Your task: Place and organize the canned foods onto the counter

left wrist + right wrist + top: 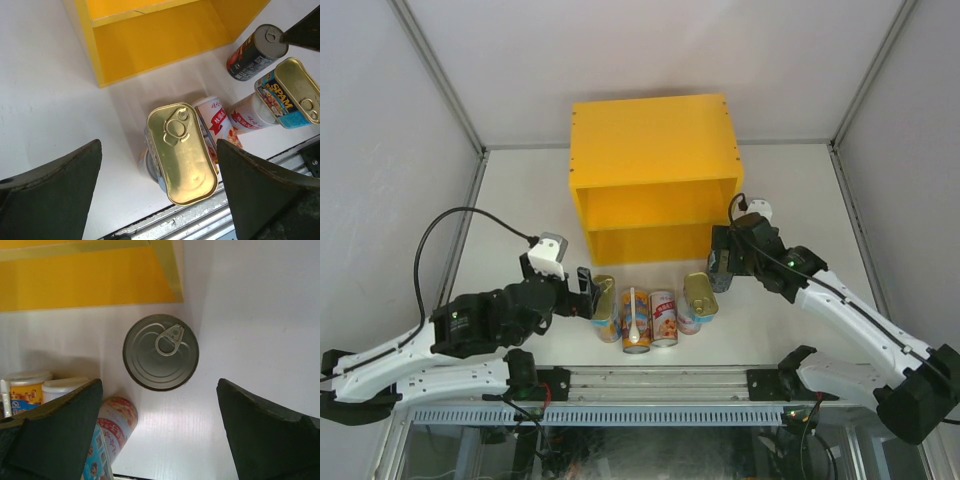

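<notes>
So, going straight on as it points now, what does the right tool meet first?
The right tool would probably first meet the grey can, on its lid; how far is unclear.

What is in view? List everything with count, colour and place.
Shelf unit: one, yellow, far centre.
Flat tins: two, gold lids, row's left and right ends, each atop a can.
Orange-blue cans: two, one bearing a white spoon, one under left tin.
White-red cans: two, mid-row and under right tin.
Dark can: one, grey, right of row.
Table: one, white.
Left gripper: open, over left tin.
Right gripper: open, over dark can.
</notes>
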You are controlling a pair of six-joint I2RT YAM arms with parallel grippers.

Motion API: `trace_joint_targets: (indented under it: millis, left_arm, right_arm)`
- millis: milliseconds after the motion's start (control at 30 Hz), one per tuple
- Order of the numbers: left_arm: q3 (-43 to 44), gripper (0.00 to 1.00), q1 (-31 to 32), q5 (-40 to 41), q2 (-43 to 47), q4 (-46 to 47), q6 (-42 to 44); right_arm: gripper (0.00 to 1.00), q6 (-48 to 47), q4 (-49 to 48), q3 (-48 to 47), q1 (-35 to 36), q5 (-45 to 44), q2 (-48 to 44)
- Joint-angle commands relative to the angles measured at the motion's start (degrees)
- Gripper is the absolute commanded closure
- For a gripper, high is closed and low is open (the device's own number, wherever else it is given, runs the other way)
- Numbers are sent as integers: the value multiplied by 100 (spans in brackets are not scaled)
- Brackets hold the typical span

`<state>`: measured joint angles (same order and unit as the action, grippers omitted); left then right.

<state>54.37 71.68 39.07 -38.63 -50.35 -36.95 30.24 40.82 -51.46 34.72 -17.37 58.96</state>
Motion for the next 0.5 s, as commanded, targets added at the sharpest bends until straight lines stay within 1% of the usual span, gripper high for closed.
trace_joint_targets:
  millis: [0,167,467]
  left_arm:
    - [374,0,39,262,-11,16,-6]
    - [384,0,39,355,25,28,-14]
    - [396,0,39,445,1,117,120]
  right_arm:
    - [4,-214,-522,-4,-147,208,170]
    - [5,-358,-697,-4,-314,376,428]
    - [5,-443,-934,-4,-385,538,916]
